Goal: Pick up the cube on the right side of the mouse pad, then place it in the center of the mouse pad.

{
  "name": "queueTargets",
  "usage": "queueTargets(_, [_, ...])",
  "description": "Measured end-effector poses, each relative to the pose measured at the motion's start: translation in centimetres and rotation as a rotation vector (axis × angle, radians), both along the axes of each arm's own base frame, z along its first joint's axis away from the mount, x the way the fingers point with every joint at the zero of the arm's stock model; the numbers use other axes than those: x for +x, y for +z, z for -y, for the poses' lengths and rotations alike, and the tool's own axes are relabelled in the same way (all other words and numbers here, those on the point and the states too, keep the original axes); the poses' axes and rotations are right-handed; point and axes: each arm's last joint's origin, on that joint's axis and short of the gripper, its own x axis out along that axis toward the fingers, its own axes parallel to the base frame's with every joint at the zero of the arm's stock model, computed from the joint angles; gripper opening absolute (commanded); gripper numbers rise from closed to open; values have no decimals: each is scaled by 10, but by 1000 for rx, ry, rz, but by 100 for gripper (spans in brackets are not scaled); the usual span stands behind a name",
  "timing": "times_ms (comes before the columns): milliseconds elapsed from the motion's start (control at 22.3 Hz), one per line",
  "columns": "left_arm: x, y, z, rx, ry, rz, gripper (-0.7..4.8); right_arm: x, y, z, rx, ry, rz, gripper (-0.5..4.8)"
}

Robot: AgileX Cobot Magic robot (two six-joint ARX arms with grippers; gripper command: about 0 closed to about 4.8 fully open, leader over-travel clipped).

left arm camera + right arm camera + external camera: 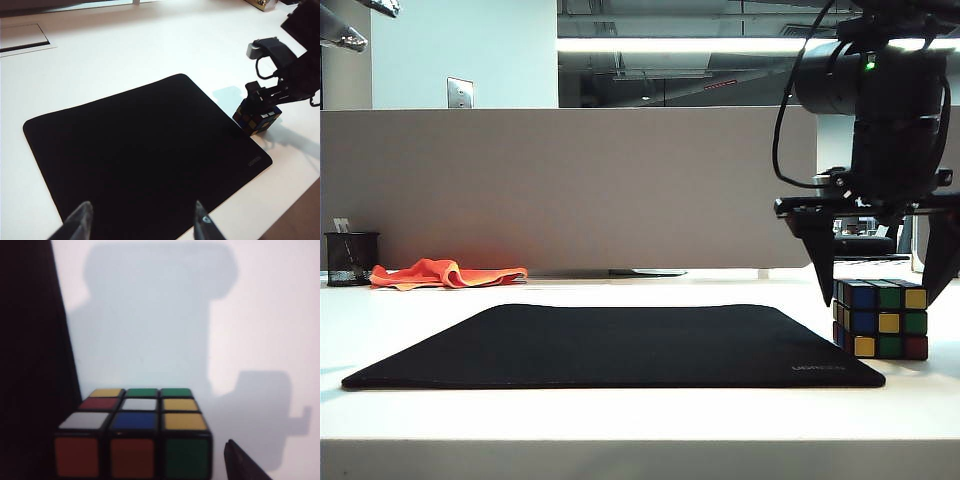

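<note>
The right tool hangs pointing down, fingers spread wide astride the cube (standing on the white counter, touching the mouse pad's right edge). The left tool hovers open high up, off to the left.

Cube: 3x3 puzzle, black edges, mixed blue/green/yellow/red stickers, sits flat on the table just off the mouse pad's right edge, near its front right corner. Pad: black, flat, rounded corners, grey lettering at that corner.
</note>
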Motion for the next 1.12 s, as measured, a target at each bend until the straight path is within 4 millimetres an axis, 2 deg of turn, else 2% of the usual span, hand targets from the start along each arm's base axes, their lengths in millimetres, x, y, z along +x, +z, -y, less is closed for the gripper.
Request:
queueTargets(224, [0, 0, 0, 0, 0, 0, 255, 0, -2, -1, 22, 8, -10, 374])
queueTargets(314, [0, 0, 0, 0, 0, 0, 255, 0, -2, -1, 22, 7, -10, 305])
queueTargets(493, [0, 0, 0, 0, 0, 0, 255, 0, -1, -1, 22, 4, -11, 294])
queueTargets(627, [0, 0, 0, 0, 0, 0, 255, 0, -1, -1, 22, 4, -11, 249])
queueTargets(896, [0, 0, 0, 0, 0, 0, 255, 1, 6, -1, 14, 5, -35, 250])
queueTargets(1120, [0, 0, 0, 0, 0, 0, 255, 11, 41, -5, 24, 25, 14, 249])
